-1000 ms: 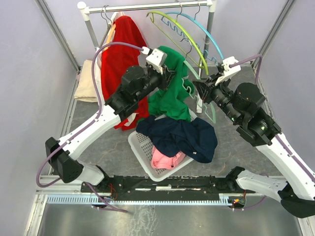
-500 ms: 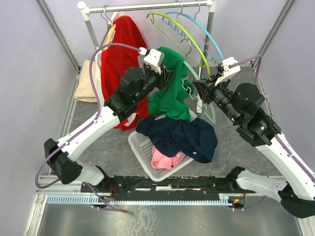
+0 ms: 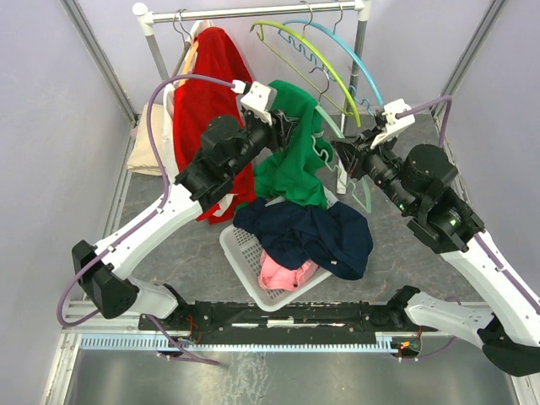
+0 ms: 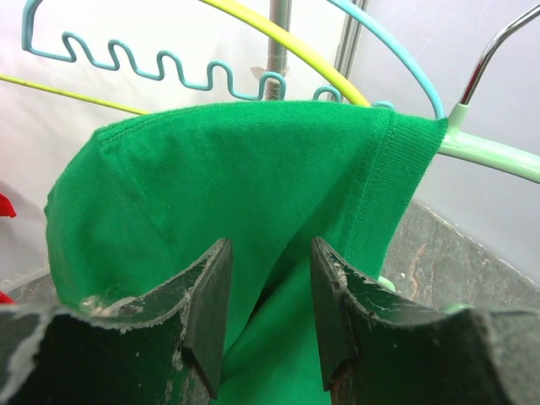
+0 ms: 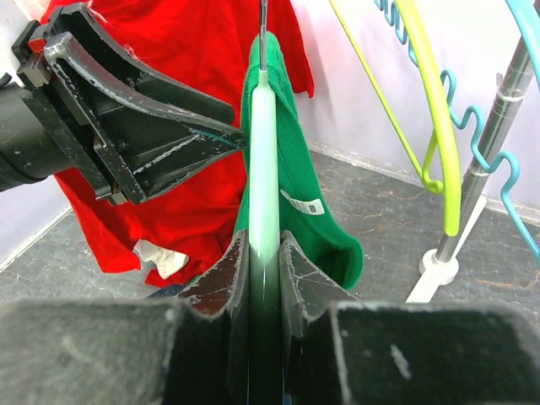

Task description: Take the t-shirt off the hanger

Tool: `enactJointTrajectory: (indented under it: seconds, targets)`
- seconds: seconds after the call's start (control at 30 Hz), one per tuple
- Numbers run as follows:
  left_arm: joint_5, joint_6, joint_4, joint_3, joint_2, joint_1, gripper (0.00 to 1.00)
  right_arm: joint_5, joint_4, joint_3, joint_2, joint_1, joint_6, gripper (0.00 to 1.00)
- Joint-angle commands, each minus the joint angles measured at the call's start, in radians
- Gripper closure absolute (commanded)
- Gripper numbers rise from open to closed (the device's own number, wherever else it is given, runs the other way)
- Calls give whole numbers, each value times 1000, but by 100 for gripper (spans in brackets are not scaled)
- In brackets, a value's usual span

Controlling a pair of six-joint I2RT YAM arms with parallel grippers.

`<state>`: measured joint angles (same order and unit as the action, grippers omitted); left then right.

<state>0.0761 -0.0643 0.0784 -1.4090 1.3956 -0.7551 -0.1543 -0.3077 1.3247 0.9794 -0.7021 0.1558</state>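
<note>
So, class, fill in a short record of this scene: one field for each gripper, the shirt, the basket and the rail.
left gripper: part open around a fold of the green t-shirt
right gripper: shut on the mint hanger
green t-shirt: draped over the mint hanger, not yet off
basket: navy garment draped over it, pink garment inside
rail: red t-shirt hanging

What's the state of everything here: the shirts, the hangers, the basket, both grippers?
green t-shirt: draped on the mint hanger, loose between the left gripper's fingers
mint hanger: clamped in the right gripper
left gripper: part open around fabric
right gripper: shut on hanger
red shirt: hanging on the rail
yellow hanger, blue hanger: empty
basket: holding clothes
</note>
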Motion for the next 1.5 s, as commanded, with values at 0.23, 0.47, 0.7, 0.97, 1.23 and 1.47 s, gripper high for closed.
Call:
enactJointTrajectory:
  seconds: [0.23, 0.47, 0.7, 0.97, 1.23, 1.47]
  targets:
    - [-10, 47, 57, -98, 47, -4, 60, 35, 121, 18, -36, 2, 8, 98]
    - [51, 47, 41, -126, 61, -4, 97, 29, 106, 17, -40, 2, 5, 98]
    - [292, 99, -98, -283, 113, 3, 97, 13, 78, 5, -85, 2, -8, 98]
    - [370, 127, -183, -434, 190, 49, 97, -2, 39, -4, -157, 2, -47, 98]
    - [373, 155, -273, -619, 314, 71, 97, -12, 27, -11, -230, 1, -60, 98]
    - [401, 180, -303, -751, 389, 78, 97, -20, 11, -10, -261, 3, -63, 98]
